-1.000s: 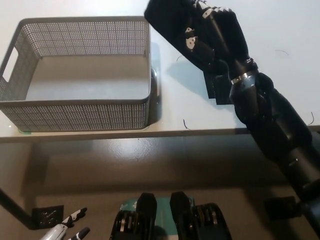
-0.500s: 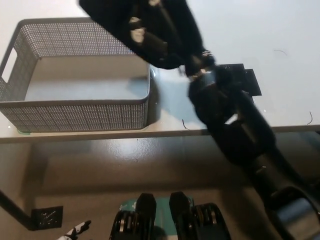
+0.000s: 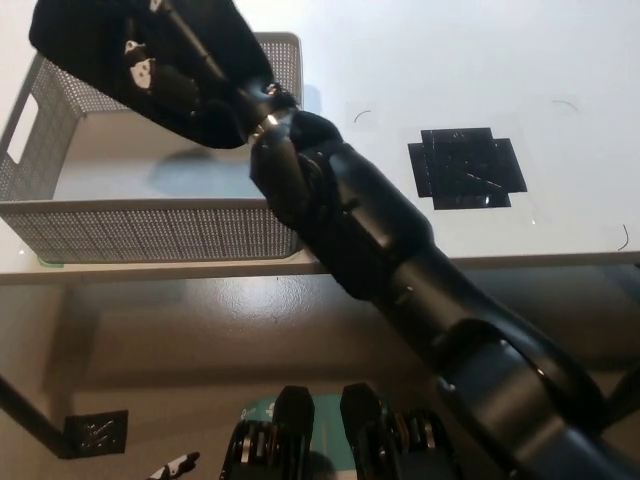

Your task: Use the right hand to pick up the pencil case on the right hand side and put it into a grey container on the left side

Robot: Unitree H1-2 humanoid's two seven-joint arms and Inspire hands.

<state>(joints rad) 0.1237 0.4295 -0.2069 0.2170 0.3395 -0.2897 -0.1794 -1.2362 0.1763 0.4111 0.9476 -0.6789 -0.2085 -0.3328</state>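
Black right hand (image 3: 150, 65) over grey mesh container (image 3: 150, 230) on white counter (image 3: 450, 60), fingers gripping black pencil case (image 3: 110, 40), left hand fingers (image 3: 180, 463) unclear

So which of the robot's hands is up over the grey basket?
The black right hand, holding the black pencil case over the grey basket. The white left hand only peeks in at the bottom left edge, far from it.

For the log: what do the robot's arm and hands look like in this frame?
The right arm is glossy black, built of bulky rounded segments, with a thin silver ring at the wrist. The right hand is black too, with small white marks on it. Of the left hand only a sliver shows at the bottom edge: white with black tips. No loose cables are visible.
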